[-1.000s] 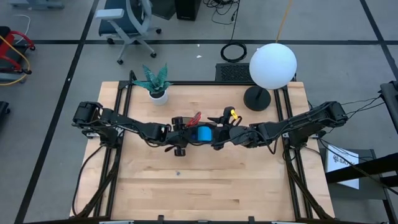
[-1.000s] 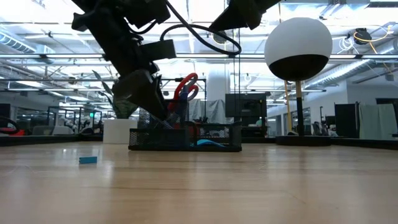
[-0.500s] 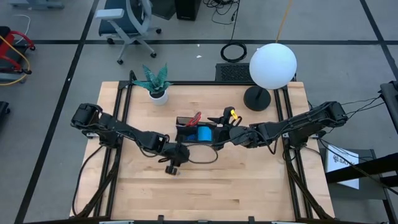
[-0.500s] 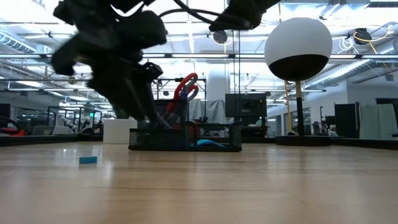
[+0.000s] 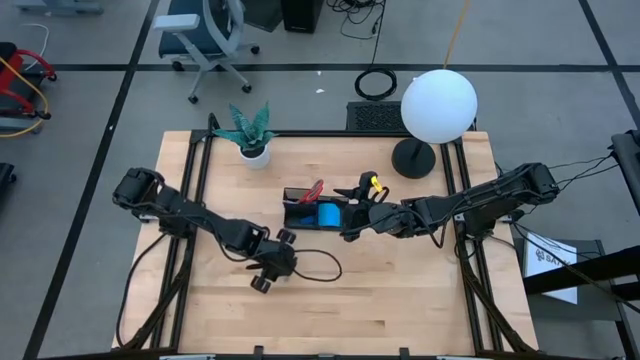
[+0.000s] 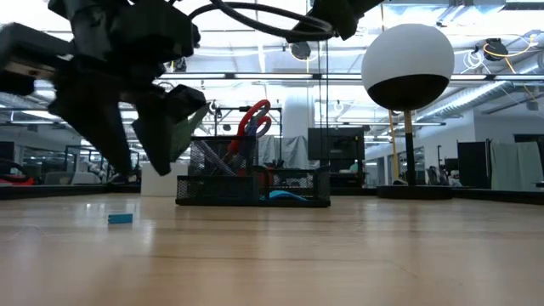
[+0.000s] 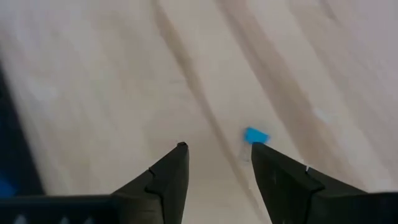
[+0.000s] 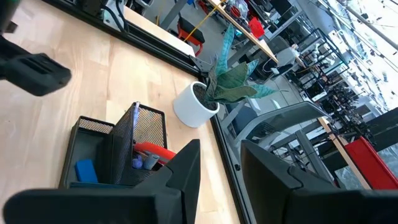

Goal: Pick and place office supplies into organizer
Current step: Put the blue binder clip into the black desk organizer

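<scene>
Compared with a second ago, the left gripper (image 5: 262, 281) has withdrawn from the organizer (image 5: 322, 214) and now hangs above the near-left part of the table (image 5: 400, 300), nearer the front edge than before; its fingers (image 7: 166, 177) stand about half open with nothing between them. In the left wrist view the tiny blue block (image 7: 255, 135) lies on the wood just ahead of one fingertip, untouched; in the low view the same block (image 6: 120, 218) rests flat on the table, left of the organizer and well apart from it, its long side lying across the view. The right gripper (image 5: 348, 232) is unchanged, poised at the organizer's right end; its fingers (image 8: 186, 167) show a narrow gap and grip nothing. The organizer sits at mid-table with its long axis running left to right. The red-handled scissors (image 6: 252, 123) stand in its higher, left compartment, handles up and leaning right, with pens (image 6: 226, 163) slanting beside them. The blue note pad (image 5: 327, 214) lies in the lower compartment. The surface is pale wood planking. At the far edge stand a potted plant (image 5: 249, 130) on the left and a white globe lamp (image 5: 438, 105) on the right. Beyond lie a grey floor, an office chair (image 5: 203, 32) and an open workshop.
</scene>
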Robot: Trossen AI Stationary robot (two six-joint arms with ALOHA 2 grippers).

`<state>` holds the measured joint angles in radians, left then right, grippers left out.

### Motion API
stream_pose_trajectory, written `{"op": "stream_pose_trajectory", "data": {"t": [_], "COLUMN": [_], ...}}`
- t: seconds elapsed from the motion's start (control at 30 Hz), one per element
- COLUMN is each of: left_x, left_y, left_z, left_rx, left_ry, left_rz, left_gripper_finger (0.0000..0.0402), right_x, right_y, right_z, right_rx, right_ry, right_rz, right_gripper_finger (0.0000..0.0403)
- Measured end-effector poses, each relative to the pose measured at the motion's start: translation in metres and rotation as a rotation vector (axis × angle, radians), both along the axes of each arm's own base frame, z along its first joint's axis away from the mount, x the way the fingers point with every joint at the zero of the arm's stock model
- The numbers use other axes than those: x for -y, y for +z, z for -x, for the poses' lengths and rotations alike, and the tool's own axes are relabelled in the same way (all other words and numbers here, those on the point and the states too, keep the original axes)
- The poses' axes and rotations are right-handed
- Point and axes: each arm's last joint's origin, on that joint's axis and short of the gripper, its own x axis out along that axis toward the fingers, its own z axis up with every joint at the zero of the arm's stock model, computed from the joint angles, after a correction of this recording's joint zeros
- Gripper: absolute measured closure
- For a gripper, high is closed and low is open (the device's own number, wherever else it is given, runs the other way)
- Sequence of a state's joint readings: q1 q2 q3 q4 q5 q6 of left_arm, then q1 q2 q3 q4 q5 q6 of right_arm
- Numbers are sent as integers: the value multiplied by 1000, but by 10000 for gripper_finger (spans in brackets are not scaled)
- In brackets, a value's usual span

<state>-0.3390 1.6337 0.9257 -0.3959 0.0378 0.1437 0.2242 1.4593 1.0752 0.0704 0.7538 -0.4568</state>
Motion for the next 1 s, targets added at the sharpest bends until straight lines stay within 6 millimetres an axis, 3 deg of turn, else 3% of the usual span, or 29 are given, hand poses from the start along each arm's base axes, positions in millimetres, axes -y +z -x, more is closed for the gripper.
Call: {"op": "stream_pose_trajectory", "data": {"t": [0.37, 0.73, 1.0], "left_x": [12, 17, 18], "left_y": [-2, -33, -41], "left_z": [2, -6, -8], "left_rx": [-6, -82, -91], "left_ry": [-7, -48, -48], "left_rz": [31, 32, 30], "left_gripper_finger": [240, 247, 249], "right_x": [0, 0, 0], "right_y": [0, -1, -1], "right_z": [0, 0, 0], "right_rx": [1, 3, 2], "right_ry": [0, -5, -5], "right_rz": [0, -14, -14], "right_gripper_finger": [298, 298, 298]}}
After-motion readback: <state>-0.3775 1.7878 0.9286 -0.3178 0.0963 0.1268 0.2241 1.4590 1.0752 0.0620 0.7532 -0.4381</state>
